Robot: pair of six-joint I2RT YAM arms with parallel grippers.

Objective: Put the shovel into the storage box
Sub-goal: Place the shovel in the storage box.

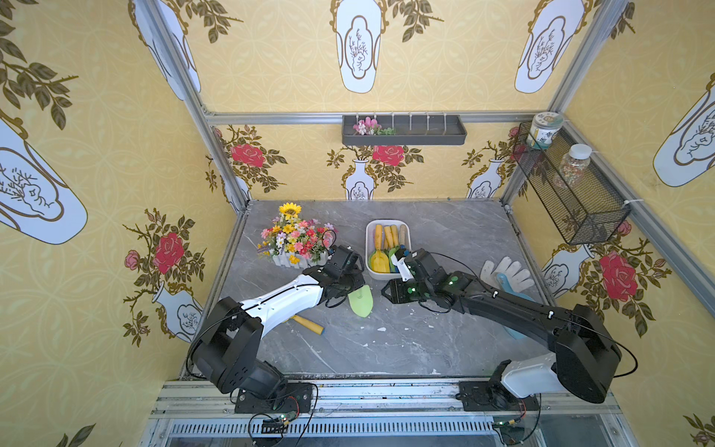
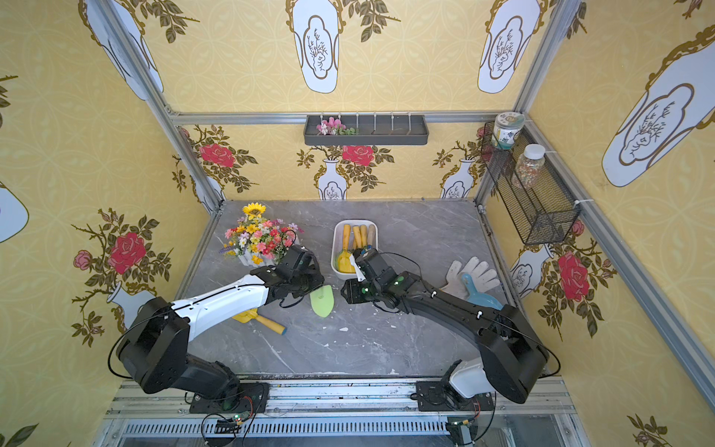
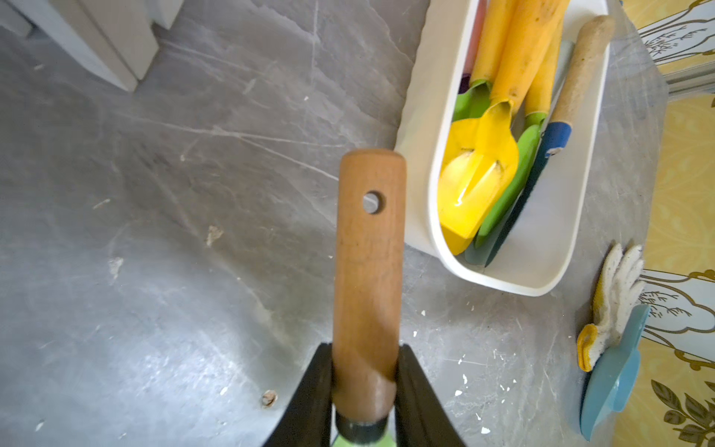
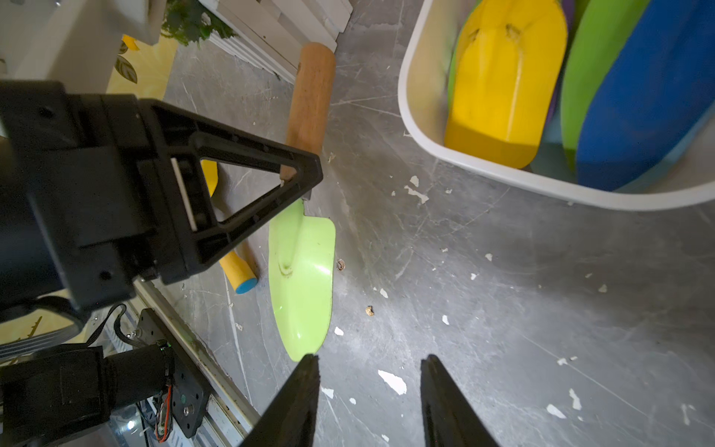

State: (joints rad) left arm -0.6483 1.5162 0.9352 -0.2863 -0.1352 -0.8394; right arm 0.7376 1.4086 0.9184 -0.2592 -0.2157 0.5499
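A shovel with a light green blade and a wooden handle lies close to the grey tabletop, just in front of the storage box. My left gripper is shut on the handle near the blade's collar. The storage box is a white tub holding several yellow, green and blue shovels. My right gripper stands open and empty beside the blade's tip, in front of the box.
A pot of flowers stands left of the box. A yellow-handled shovel lies under the left arm. A white glove and a blue scoop lie at the right. A dark tray and a mesh basket hang on the walls.
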